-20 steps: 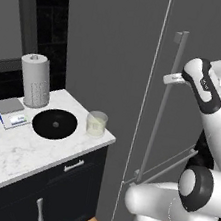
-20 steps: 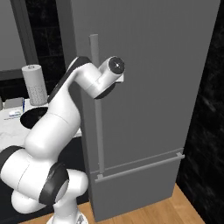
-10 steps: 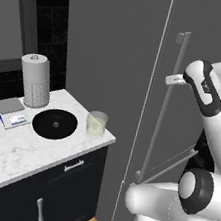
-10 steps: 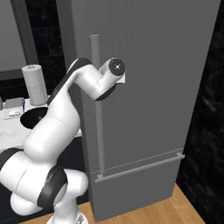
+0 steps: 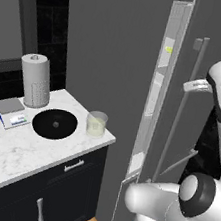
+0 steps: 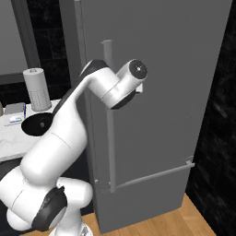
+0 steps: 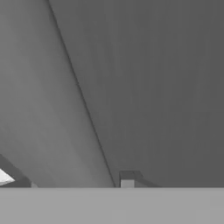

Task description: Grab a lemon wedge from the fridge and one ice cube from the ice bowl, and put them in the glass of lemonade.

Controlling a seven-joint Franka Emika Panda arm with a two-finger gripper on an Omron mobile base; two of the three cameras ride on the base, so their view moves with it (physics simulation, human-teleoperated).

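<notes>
Fridge (image 5: 112,82) door stands ajar – a narrow gap along its edge shows white inner shelves, and a tiny yellow-green lemon wedge (image 5: 168,49) sits on one of the upper inner shelves. The white arm reaches up from the lower right in the left base view, with its gripper (image 5: 193,86) at the long vertical bar handle (image 5: 183,104) of the door. From that side the pale fingers appear to sit at the handle, but whether the jaws are clamped on it or standing loose cannot be told.

To the left of the fridge, a white marble counter (image 5: 5,146) carries the glass of lemonade (image 5: 96,124) near its right corner. Just beside it, to the left, lies the shallow black ice bowl (image 5: 54,123). Behind the bowl stands a tall white paper-towel roll (image 5: 35,80), and a small flat scale (image 5: 11,112) rests left of the bowl.

The hand view looks along the grey fridge surface (image 7: 144,87) – the bar handle runs diagonally across it.
</notes>
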